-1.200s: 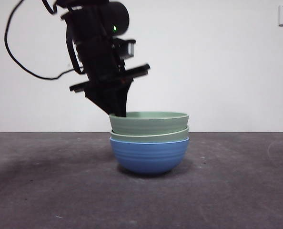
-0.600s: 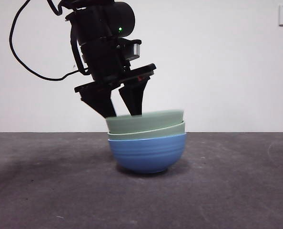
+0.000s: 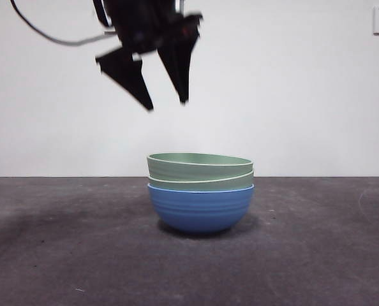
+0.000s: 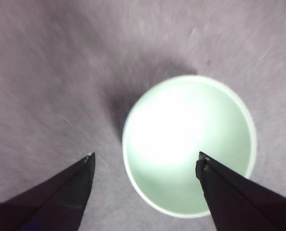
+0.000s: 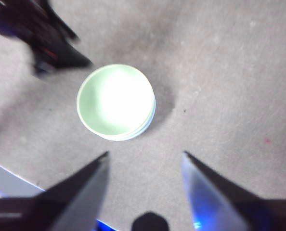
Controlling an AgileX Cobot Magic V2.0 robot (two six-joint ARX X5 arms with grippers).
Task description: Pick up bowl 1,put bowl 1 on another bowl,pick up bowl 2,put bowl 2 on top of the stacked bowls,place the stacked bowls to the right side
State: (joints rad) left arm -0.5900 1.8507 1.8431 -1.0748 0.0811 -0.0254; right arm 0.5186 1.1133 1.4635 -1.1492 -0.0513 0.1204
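The stacked bowls (image 3: 200, 191) sit near the middle of the dark desk (image 3: 62, 255): another bowl (image 3: 200, 207), the blue ribbed one, is at the bottom, with two pale green bowls nested inside it. The upper green bowl (image 3: 200, 164) rests slightly tilted, its rim a little higher on the left than on the right, so it does not look fully seated.

The left tool (image 3: 167, 95) hangs in the air above the stack, up and to its left, well clear of the rims. Its jaws are spread and hold nothing. In the left wrist view the same tool (image 4: 145, 161) looks straight down into the pale green bowl, one jaw over the desk and the other over the rim. The right tool (image 5: 145, 159) waits higher up with its jaws spread and empty, looking down on the stack from a distance.

Judging from this, the stacking steps appear done, and only the last step remains: placing the stack on the right side. That move likely calls for a tool to come down on the stack's rim, probably the right one, since the goal lies on that side. It should pinch through all three walls if possible, so that the blue bowl comes along. The tilted top bowl could shift or slip if the grip catches only its rim.
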